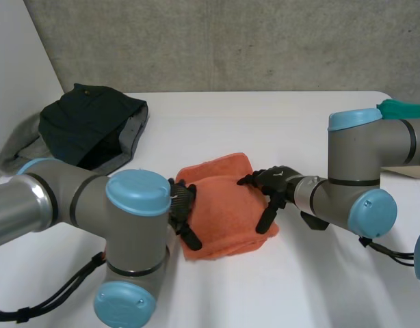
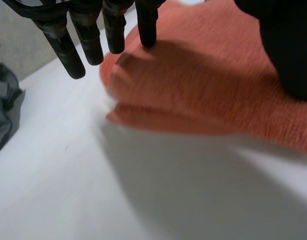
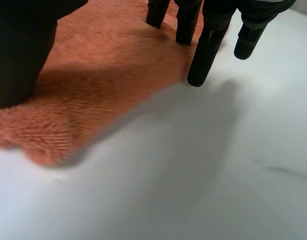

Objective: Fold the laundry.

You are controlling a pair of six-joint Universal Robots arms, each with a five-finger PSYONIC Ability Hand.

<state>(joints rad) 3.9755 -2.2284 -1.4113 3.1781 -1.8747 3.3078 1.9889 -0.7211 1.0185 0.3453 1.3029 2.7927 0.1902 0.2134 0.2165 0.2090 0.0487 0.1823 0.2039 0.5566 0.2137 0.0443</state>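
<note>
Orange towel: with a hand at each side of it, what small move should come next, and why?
Probably press both hands down and smooth the orange towel flat. It lies folded over but puffy on the table. The left hand is at one side edge and the right hand at the opposite edge, both with straight fingers holding nothing.

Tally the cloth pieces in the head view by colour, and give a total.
Orange: 1, folded orange terry towel
Dark navy: 1, crumpled dark garment
Grey: 1, grey cloth showing under it
Teal: 1, teal piece behind the right arm, kind unclear
Total: 4
</note>
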